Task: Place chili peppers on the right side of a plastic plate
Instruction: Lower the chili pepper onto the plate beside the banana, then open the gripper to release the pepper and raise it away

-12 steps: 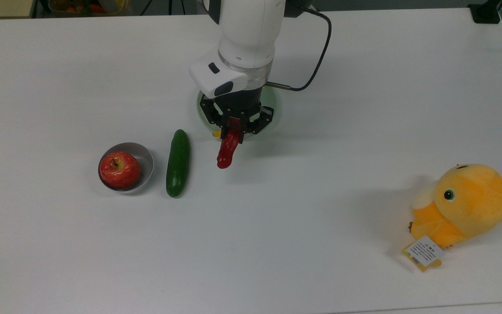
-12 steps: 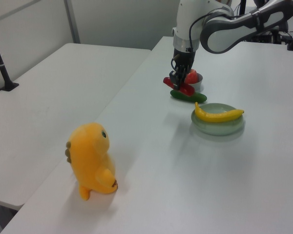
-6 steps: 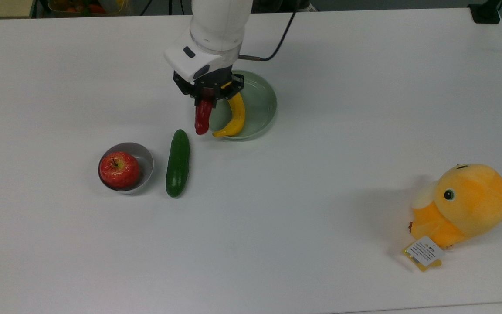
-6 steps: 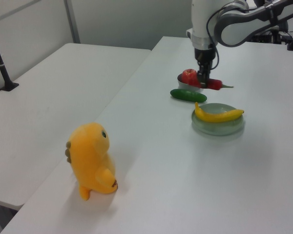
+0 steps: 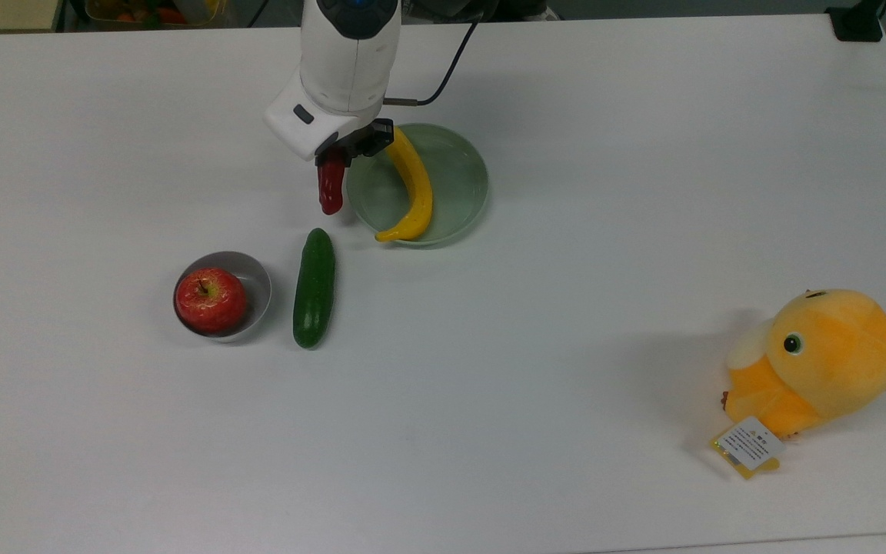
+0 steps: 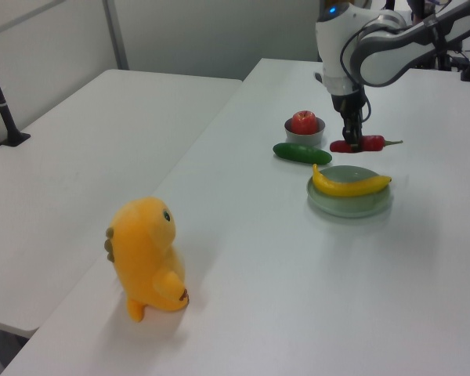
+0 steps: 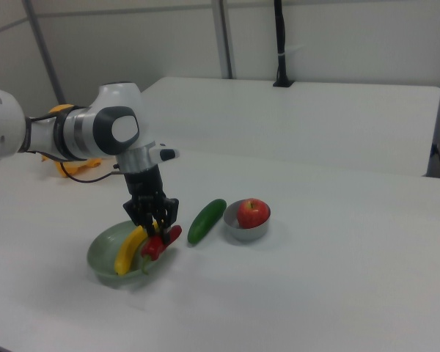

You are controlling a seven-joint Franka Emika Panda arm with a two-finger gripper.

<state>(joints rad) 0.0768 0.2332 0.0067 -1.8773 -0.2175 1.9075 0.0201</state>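
Pepper [image 5: 330,187] hangs pinched in the gripper [image 5: 333,158] jaws, low over the table [image 5: 566,308] just beside the plate [image 5: 458,185] rim, on the top view's left, toward the far edge. I judge the carry step nearly complete. Next, I would lower it onto the bare table, clear of the rim and cucumber [image 5: 314,287], then spread the jaws.

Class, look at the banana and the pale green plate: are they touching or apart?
Touching. In the left view the banana lies across the plate, resting on its rim. The top view shows the banana within the plate's outline.
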